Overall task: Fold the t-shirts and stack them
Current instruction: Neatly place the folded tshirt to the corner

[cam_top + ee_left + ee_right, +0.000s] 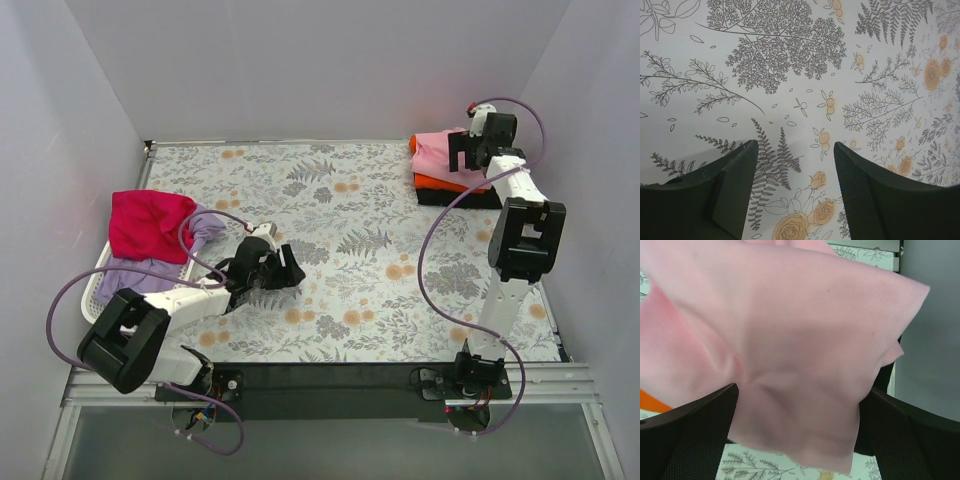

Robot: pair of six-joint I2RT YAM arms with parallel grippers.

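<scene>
The light pink t-shirt lies on top of the stack at the far right, over the orange t-shirt and the black t-shirt. My right gripper is at the stack's right edge. In the right wrist view its jaws stand wide apart, with the pink cloth lying between them and a sliver of orange at the left. My left gripper is open and empty low over the floral table; the left wrist view shows only the tablecloth between its fingers.
A white laundry basket stands at the left edge, holding the magenta-red t-shirt and the lavender t-shirt. Grey walls close in the table on the left, back and right. The floral tablecloth covers the middle.
</scene>
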